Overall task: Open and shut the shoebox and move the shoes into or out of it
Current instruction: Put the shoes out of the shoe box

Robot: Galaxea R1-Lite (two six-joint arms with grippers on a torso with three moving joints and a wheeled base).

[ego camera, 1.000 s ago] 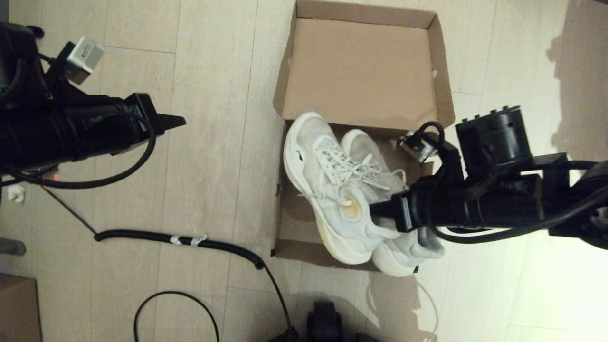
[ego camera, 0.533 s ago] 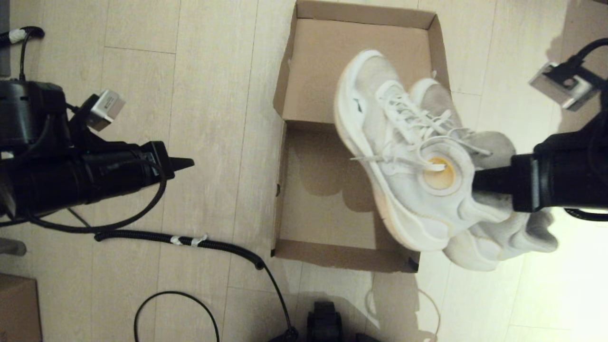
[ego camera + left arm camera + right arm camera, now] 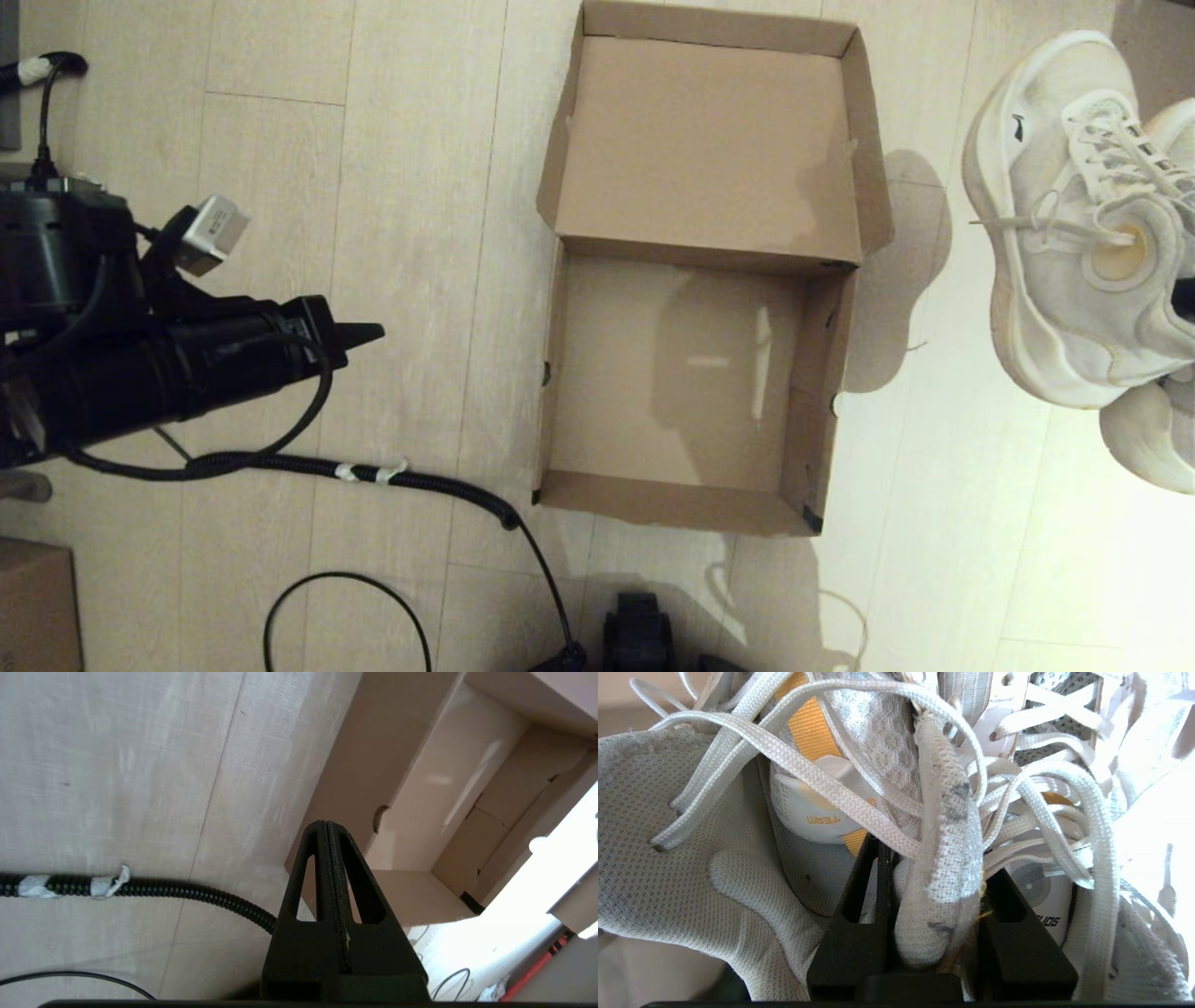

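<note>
The brown shoebox (image 3: 653, 373) stands open on the floor in the middle, its lid (image 3: 705, 140) folded flat away from me and nothing inside it. The white shoes (image 3: 1064, 233) hang in the air to the right of the box, at the head view's right edge, one partly behind the other. My right gripper (image 3: 936, 858) is shut on the shoes' heel collars (image 3: 943, 896), with laces draped over it. My left gripper (image 3: 369, 331) is shut and holds nothing, hovering left of the box; the left wrist view shows the box's near corner (image 3: 420, 812) just beyond it.
A black ribbed cable (image 3: 373, 471) runs across the floor left of the box, and a thin black cable (image 3: 345, 597) loops near my base. A smaller darker-brown box (image 3: 33, 607) pokes in at the lower left corner.
My right arm has lifted both shoes out of the shoebox and carried them right, past its edge. The box now stands empty. The left arm has drifted slightly.
</note>
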